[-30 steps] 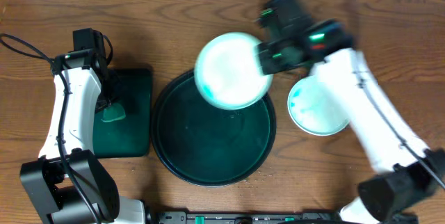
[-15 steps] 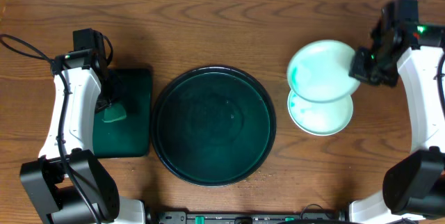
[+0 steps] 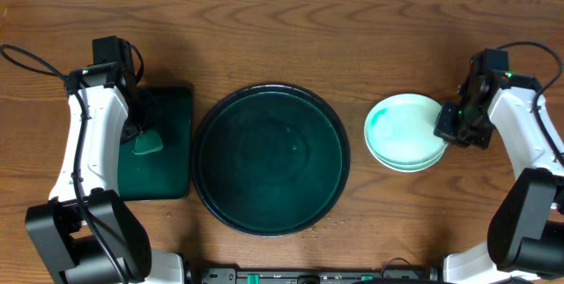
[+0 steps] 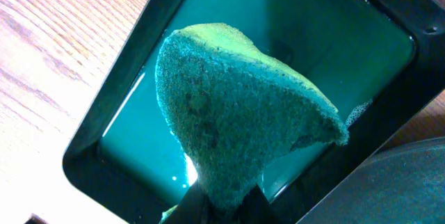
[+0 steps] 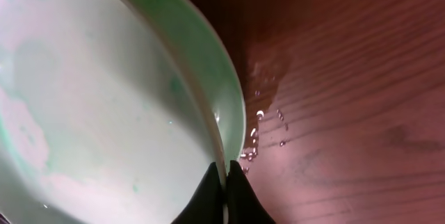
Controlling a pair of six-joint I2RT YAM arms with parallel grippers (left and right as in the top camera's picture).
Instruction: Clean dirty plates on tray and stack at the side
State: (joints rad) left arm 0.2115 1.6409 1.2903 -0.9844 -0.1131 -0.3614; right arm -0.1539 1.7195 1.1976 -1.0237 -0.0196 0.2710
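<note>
Glossy smooth plates (image 3: 404,132), rough porous sponge (image 4: 236,120), wet glossy rectangular tray (image 4: 104,133), wood-grain table (image 3: 264,33).

Wood-grain table (image 3: 264,28): round tray (image 3: 270,162), rectangular tray (image 3: 173,156), stacked plates (image 3: 401,134).

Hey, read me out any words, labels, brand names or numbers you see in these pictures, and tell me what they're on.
No readable text in any view.
The stacked plates, the round tray, the rectangular tray and the sponge carry no lettering.
The dark strip at the overhead view's bottom edge is too small to read.
</note>
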